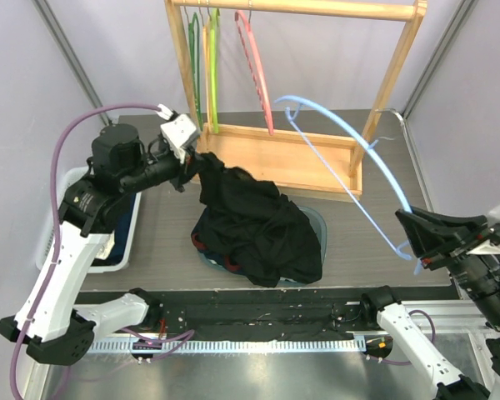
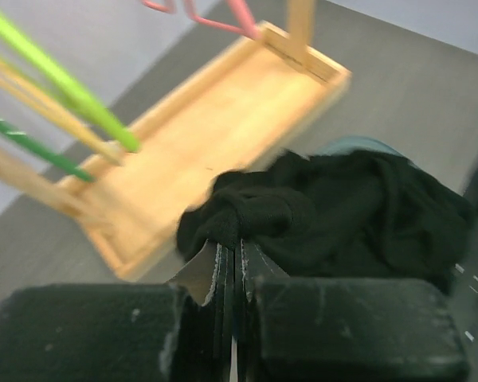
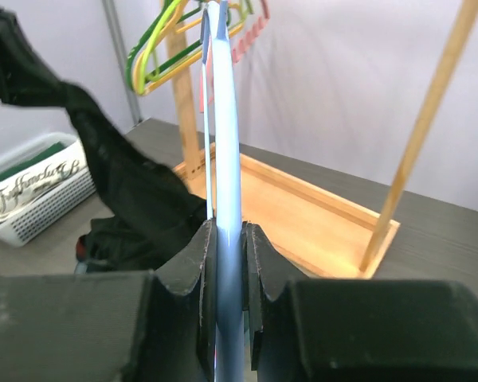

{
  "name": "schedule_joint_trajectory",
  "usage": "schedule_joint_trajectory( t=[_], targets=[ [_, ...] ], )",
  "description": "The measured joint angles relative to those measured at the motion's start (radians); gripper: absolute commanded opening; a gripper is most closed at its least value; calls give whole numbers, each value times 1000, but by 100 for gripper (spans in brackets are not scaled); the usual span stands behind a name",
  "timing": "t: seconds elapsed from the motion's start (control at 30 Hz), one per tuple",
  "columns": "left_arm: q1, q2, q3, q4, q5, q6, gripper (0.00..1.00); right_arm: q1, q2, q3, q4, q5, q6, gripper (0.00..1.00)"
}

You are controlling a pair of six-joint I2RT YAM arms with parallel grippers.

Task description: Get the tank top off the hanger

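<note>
Left gripper (image 2: 231, 259) pinched shut on black tank top (image 2: 342, 215) at ten o'clock, cloth trailing to a mid-table heap, right gripper (image 3: 227, 239) clamping blue hanger (image 3: 225, 119) at three o'clock

Robot lab cell, not a home. Plain pale walls (image 1: 467, 75) and metal posts (image 1: 71, 58) box in my grey surface (image 1: 162, 225). My arms (image 1: 54, 279) are mounted at its near edge by a ridged metal rail (image 1: 258, 343), with a purple cable (image 1: 62, 150) looping loose. The props look staged: a wooden rack (image 1: 300, 8) with coloured hangers (image 1: 208, 75), and a white basket (image 3: 44, 208) of folded clothes.
</note>
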Motion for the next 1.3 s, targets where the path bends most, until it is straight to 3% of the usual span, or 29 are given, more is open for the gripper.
schedule_joint_trajectory(
  t=[0.23, 0.53, 0.63, 0.73, 0.93, 1.13, 1.17, 1.2, 1.23, 1.3],
  targets=[
    [-112, 45, 34, -81, 201, 11, 0, 0, 31, 22, 1, 169, -2, 1],
    [-237, 181, 355, -122, 340, 34, 0, 0, 261, -10, 53, 354, 21, 1],
    [-255, 167, 348, -124, 362, 38, 0, 0, 339, -31, 72, 375, 27, 1],
    [-279, 132, 220, -120, 356, 59, 0, 0, 412, -32, 98, 378, 30, 1],
    [-354, 178, -91, -117, 132, 141, 0, 0, 509, -8, 153, 374, 31, 1],
    [-385, 380, -139, -132, -61, 172, 0, 0, 544, 52, 185, 366, 26, 1],
    [-393, 397, -134, -135, -100, 180, 3, 0, 544, 64, 186, 365, 21, 1],
    [-399, 406, -132, -133, -120, 183, 19, 0, 544, 75, 186, 364, 18, 1],
    [-404, 412, -132, -129, -152, 184, 27, 0, 548, 91, 185, 364, 14, 1],
    [-412, 417, -145, -103, -219, 183, 35, 0, 560, 130, 185, 370, 10, 1]
  ],
)
